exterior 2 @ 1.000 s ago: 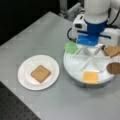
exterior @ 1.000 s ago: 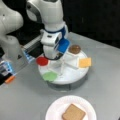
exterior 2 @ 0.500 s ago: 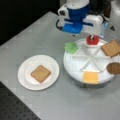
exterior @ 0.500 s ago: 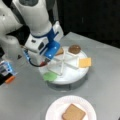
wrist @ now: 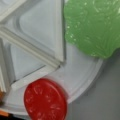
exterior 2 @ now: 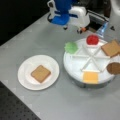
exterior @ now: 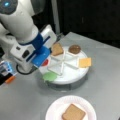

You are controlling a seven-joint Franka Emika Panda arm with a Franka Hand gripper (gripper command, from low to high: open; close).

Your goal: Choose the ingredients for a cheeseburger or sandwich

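Note:
The gripper [exterior: 42, 62] hangs over the near-left rim of the round divided tray [exterior: 75, 73], above the red tomato slice [exterior: 45, 62] and near the green lettuce [exterior: 50, 76]. I see nothing held in it. In a front view the gripper [exterior 2: 72, 28] is just beyond the tray [exterior 2: 75, 67]. The tray also holds a toast square [exterior 2: 111, 48], a dark patty [exterior 2: 114, 68] and an orange cheese square [exterior 2: 90, 77]. A single toast square [exterior 2: 40, 73] lies on the white plate [exterior 2: 26, 81]. The wrist view looks down on the lettuce [wrist: 92, 27] and the tomato [wrist: 45, 100]; no fingers show there.
The tray's middle compartments [wrist: 37, 32] hold nothing. Orange and blue items [exterior: 7, 72] sit at a front view's left edge behind the arm. A dark perforated board [exterior 2: 15, 107] borders the grey table at a front view's bottom left.
The arm has moved from over the tray's middle toward its lettuce and tomato side, leftward in both front views. All food pieces stay where they were.

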